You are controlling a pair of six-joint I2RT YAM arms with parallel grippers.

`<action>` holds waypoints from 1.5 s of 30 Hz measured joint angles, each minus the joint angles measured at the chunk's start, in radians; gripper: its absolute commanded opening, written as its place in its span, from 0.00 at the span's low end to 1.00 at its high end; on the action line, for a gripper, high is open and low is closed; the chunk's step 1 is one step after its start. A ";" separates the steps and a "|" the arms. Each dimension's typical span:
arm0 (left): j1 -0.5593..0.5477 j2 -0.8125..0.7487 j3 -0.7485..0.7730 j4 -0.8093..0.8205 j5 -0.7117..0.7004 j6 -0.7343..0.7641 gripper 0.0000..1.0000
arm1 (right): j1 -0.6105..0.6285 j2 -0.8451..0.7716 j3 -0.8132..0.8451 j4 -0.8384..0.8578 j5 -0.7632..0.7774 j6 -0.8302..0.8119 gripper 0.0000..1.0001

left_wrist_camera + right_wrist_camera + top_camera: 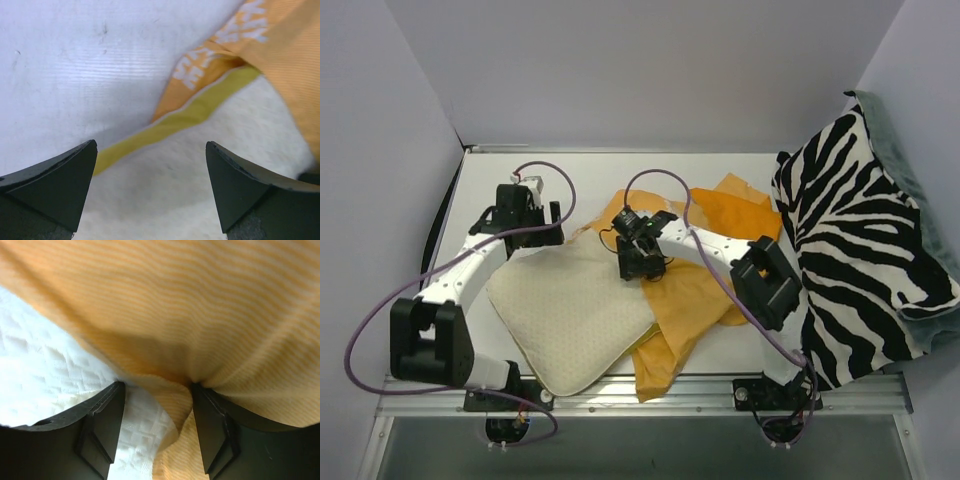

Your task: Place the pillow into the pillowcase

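L pincer [150, 150] released, jaws wide over pillow [570, 310] far corner | R pincer [157, 387] – pillowcase [690, 300] bunched between fingers, grip can't tell | pillow flat, right edge under pillowcase

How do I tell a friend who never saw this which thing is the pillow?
Find the white table, then look at its near left part. The pillow lies flat there, a cream-white rectangle with a bumpy surface. It is pale and plain, unlike the orange pillowcase touching it and the zebra-striped cushion far right.
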 measured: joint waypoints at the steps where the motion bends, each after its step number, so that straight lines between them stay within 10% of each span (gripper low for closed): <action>1: 0.037 0.037 0.008 -0.008 0.036 0.018 0.97 | 0.000 -0.045 -0.060 0.021 -0.010 0.004 0.55; 11: 0.052 0.296 0.018 -0.095 0.396 0.138 0.97 | -0.002 -0.211 -0.284 0.035 -0.071 0.003 0.58; 25: 0.140 0.167 -0.014 -0.026 0.669 0.062 0.97 | -0.007 -0.235 -0.321 0.064 -0.095 0.004 0.59; 35: 0.004 0.255 -0.072 -0.026 0.574 0.097 0.97 | -0.008 -0.245 -0.331 0.071 -0.107 0.004 0.60; 38: -0.057 0.294 -0.046 -0.044 0.499 0.119 0.70 | -0.008 -0.245 -0.329 0.059 -0.114 0.004 0.60; 40: -0.082 0.307 -0.024 -0.057 0.479 0.140 0.24 | -0.010 -0.246 -0.328 0.053 -0.117 0.005 0.60; 42: -0.099 0.315 -0.010 -0.068 0.486 0.158 0.03 | -0.013 -0.248 -0.325 0.051 -0.126 0.006 0.61; 45: -0.147 0.280 0.003 -0.077 0.462 0.200 0.00 | -0.020 -0.265 -0.314 0.036 -0.141 0.005 0.64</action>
